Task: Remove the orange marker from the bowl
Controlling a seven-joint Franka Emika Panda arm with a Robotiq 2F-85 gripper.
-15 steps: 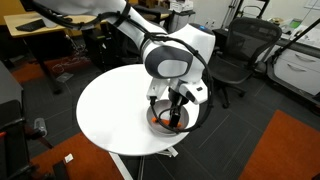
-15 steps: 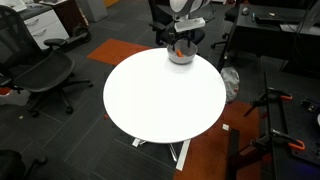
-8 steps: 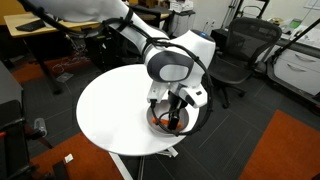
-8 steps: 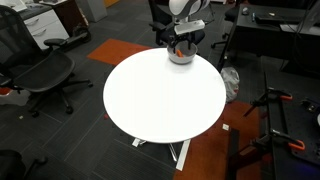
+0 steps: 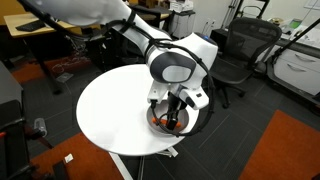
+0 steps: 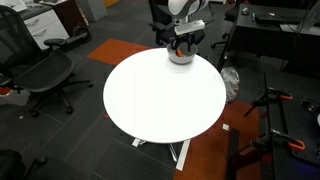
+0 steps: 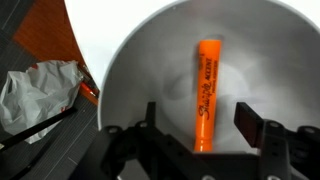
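In the wrist view the orange marker (image 7: 207, 93) lies flat on the floor of the light-grey bowl (image 7: 135, 70). My gripper (image 7: 200, 115) is open, its two black fingers straddling the marker's near end, apart from it. In both exterior views the gripper (image 5: 172, 113) (image 6: 181, 42) reaches down into the bowl (image 5: 195, 125) (image 6: 181, 57) at the edge of the round white table (image 5: 115, 110) (image 6: 160, 95). A bit of orange shows inside the bowl (image 5: 160, 117).
Office chairs (image 5: 240, 50) (image 6: 40, 70) stand around the table. An orange rug (image 5: 290, 150) (image 6: 120, 50) lies on the dark floor. A crumpled white plastic bag (image 7: 40, 90) lies on the floor below the table edge.
The arm has shifted very slightly; the gripper stays over the bowl and the marker has not moved.
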